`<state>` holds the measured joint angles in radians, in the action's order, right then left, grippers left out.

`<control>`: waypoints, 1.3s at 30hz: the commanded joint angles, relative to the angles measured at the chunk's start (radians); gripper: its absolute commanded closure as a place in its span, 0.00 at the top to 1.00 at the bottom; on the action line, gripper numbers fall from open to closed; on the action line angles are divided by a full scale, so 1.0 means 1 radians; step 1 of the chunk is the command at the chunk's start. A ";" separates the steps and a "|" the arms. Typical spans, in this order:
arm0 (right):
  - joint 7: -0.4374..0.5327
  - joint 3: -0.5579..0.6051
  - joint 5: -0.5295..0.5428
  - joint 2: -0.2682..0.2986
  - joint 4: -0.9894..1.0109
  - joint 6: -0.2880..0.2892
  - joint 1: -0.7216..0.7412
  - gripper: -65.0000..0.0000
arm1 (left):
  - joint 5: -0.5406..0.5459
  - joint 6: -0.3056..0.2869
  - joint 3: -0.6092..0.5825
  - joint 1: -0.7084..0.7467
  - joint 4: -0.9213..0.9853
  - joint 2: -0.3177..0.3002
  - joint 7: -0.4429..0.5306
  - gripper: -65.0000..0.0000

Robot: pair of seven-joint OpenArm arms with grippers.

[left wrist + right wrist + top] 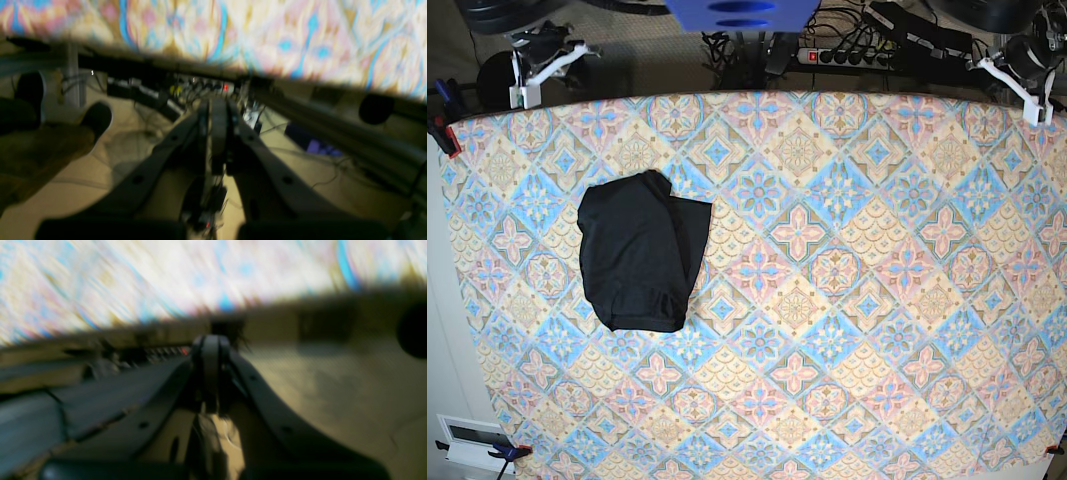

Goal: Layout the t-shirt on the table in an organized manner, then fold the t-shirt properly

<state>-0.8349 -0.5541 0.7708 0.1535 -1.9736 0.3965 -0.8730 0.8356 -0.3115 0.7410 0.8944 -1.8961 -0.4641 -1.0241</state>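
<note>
The black t-shirt [642, 250] lies as a compact folded rectangle on the left half of the table [877, 300], with no gripper near it. My right gripper [525, 90] is drawn back beyond the table's far left corner. My left gripper [1030, 92] sits past the far right corner. In the left wrist view the left gripper [218, 103] is shut with nothing in it, pointing under the patterned table edge [267, 30]. The blurred right wrist view shows the right gripper [210, 341] shut and empty below the table edge [166, 276]. Neither wrist view shows the t-shirt.
A power strip [847, 55] and cables lie on the floor behind the table, beside a blue object [742, 12]. Clamps [439, 135] hold the cloth at the left edge. A white box [467, 440] sits at the near left. A person's dark shoe [96, 116] shows on the floor.
</note>
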 commanded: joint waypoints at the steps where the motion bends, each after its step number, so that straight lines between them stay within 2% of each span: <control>1: 0.016 -0.002 -0.012 0.008 -0.010 0.011 -0.028 0.00 | -0.028 -0.001 0.004 0.024 -0.007 -0.008 0.004 0.00; 4: 0.016 0.029 -0.153 0.008 0.009 0.011 -0.039 0.00 | -0.108 -0.001 -0.025 0.024 0.065 0.026 0.006 0.00; 8: 0.025 0.119 -0.302 0.008 0.092 0.011 -0.035 0.00 | -0.204 -0.001 -0.125 -0.044 0.246 0.031 0.032 0.00; 11: 0.025 0.176 -0.348 0.008 0.179 0.011 -0.013 0.00 | -0.247 -0.001 -0.222 -0.076 0.398 0.031 0.158 0.00; 17: 0.032 0.242 -0.360 0.008 0.438 0.011 0.146 0.00 | -0.310 -0.001 -0.450 -0.176 0.702 0.032 0.440 0.00; 22: 0.114 0.245 -0.362 0.008 0.679 0.011 0.258 0.00 | -0.313 -0.001 -0.650 -0.329 0.981 0.051 0.627 0.00; 27: 0.280 0.245 -0.391 0.008 1.020 0.011 0.372 0.00 | -0.315 -0.001 -0.851 -0.475 1.233 0.072 0.842 0.00; 30: 0.435 0.245 -0.520 0.008 1.224 0.011 0.458 0.00 | -0.315 -0.001 -0.983 -0.562 1.384 0.094 0.994 0.01; 34: 0.658 0.240 -0.650 0.008 1.451 0.011 0.550 0.00 | -0.315 0.001 -1.148 -0.662 1.585 0.156 1.187 0.01; 37: 0.737 0.242 -0.673 0.008 1.563 0.008 0.591 0.00 | -0.313 0.004 -1.237 -0.708 1.682 0.202 1.283 0.01; 39: 0.765 0.240 -0.673 0.008 1.600 0.006 0.602 0.00 | -0.313 0.004 -1.274 -0.717 1.697 0.227 1.307 0.01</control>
<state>-0.0673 -0.3111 0.1043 0.1493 -0.3752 0.4000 -0.2531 0.5232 -0.3054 -0.5327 0.1692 -0.2008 -0.2268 0.2729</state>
